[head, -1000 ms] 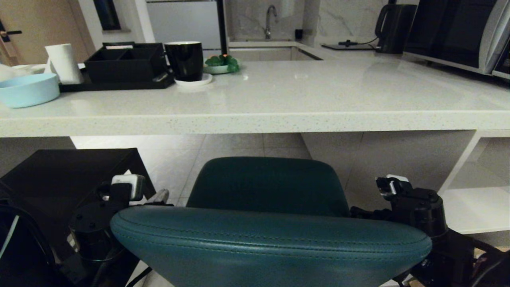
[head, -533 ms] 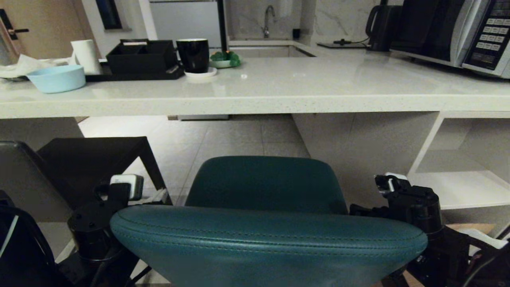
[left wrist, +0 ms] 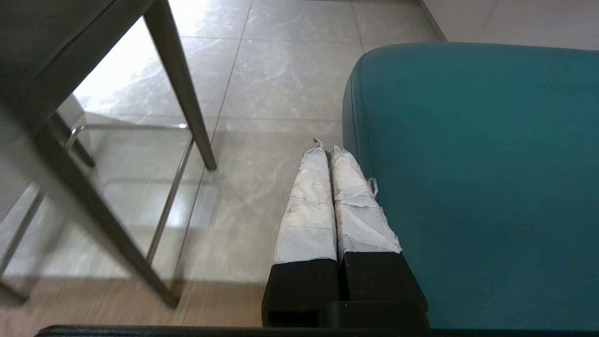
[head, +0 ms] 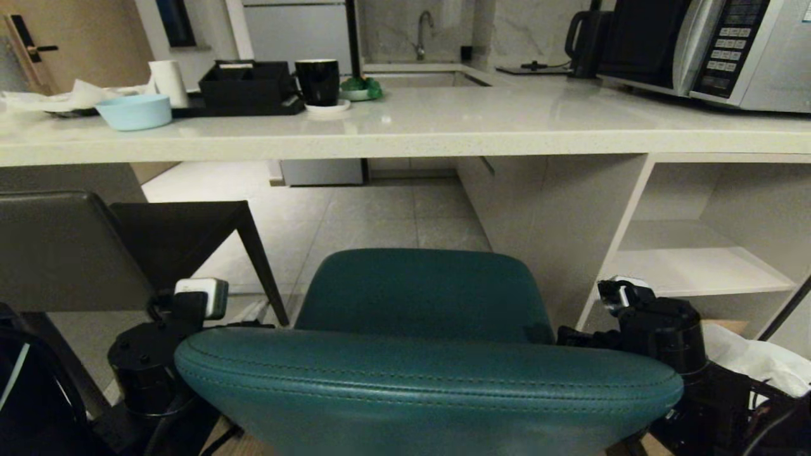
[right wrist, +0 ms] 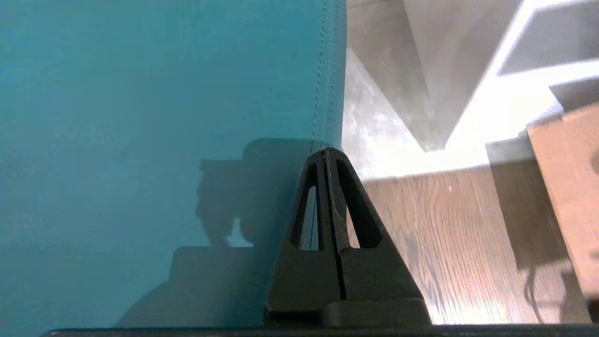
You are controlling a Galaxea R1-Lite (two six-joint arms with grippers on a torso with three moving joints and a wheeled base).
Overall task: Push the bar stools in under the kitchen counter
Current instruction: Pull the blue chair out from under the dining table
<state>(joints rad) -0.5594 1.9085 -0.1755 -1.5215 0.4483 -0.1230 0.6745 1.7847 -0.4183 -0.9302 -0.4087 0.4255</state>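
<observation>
Teal leather fills the near foreground: the teal stool [head: 423, 354], curved back nearest, seat reaching toward the kitchen counter [head: 405, 136] but not yet under its thick speckled edge, with open tiled floor [head: 355, 215] between seat front and knee space. Flanked on both sides by the arms. Left gripper [left wrist: 328, 152] pressed flat shut, taped fingers [left wrist: 309, 201] together and holding nothing, lying just beside the left edge of the teal seat. Right gripper [right wrist: 326, 152] likewise closed tight on nothing, black fingertips meeting at the stitched right edge of the seat; contact with the leather hard to judge from either wrist view. Dark grey stool [head: 70, 253] to the left, square seat partly beneath the countertop edge, straight leg [head: 260, 269] slanting down to the tiles. Up on the pale stone: light blue bowl [head: 134, 111], white paper roll [head: 168, 82], black organiser tray [head: 248, 87], black mug [head: 318, 82] on a white saucer, small green plant [head: 361, 88], and over at the right a microwave [head: 703, 50] with a black kettle [head: 586, 38] beside it. Sink tap [head: 424, 31] farther back. White open shelf [head: 690, 269] under the right end of the counter.
</observation>
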